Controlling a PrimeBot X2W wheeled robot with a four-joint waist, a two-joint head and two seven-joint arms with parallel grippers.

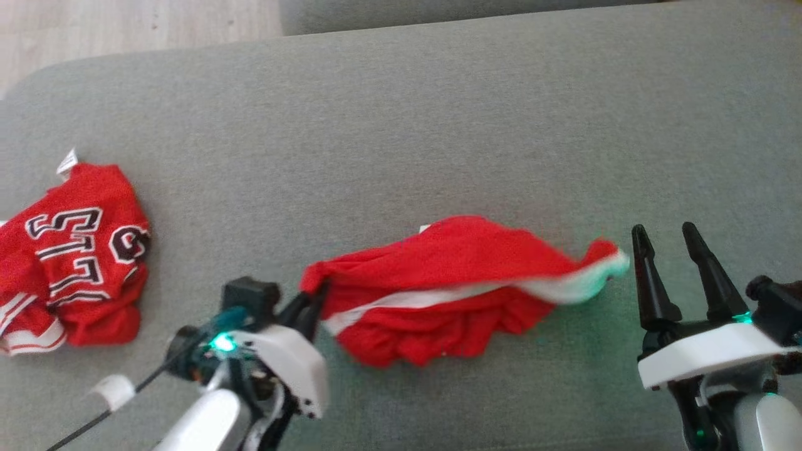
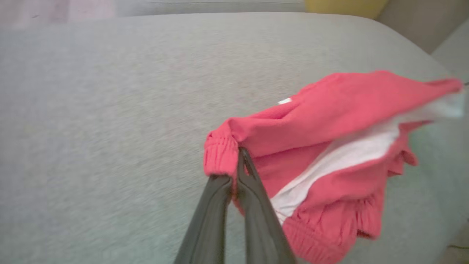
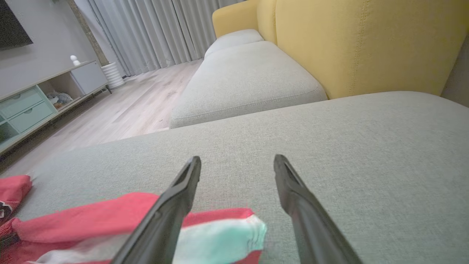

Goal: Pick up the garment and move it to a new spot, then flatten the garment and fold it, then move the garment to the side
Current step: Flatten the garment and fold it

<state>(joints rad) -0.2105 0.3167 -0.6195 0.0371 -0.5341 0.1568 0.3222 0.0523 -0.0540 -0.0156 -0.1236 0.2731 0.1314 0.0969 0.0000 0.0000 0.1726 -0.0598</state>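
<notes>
Red, white-striped garment (image 1: pixel 451 275) bunched at centre of the grey sofa cushion (image 1: pixel 438 113). Left hand (image 1: pixel 311 299), at the garment's 9 o'clock end, is clamped on its elastic hem. Right hand (image 1: pixel 663 228), at 3 o'clock, is spread wide and holds nothing.

Left claw (image 1: pixel 315 293) tight together — right claw (image 1: pixel 663 228) wide apart.

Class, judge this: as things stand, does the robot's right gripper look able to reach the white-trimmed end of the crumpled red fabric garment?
Probably yes: the open right gripper sits right beside the white-trimmed end of the red garment, with only bare grey cushion between them.
</notes>
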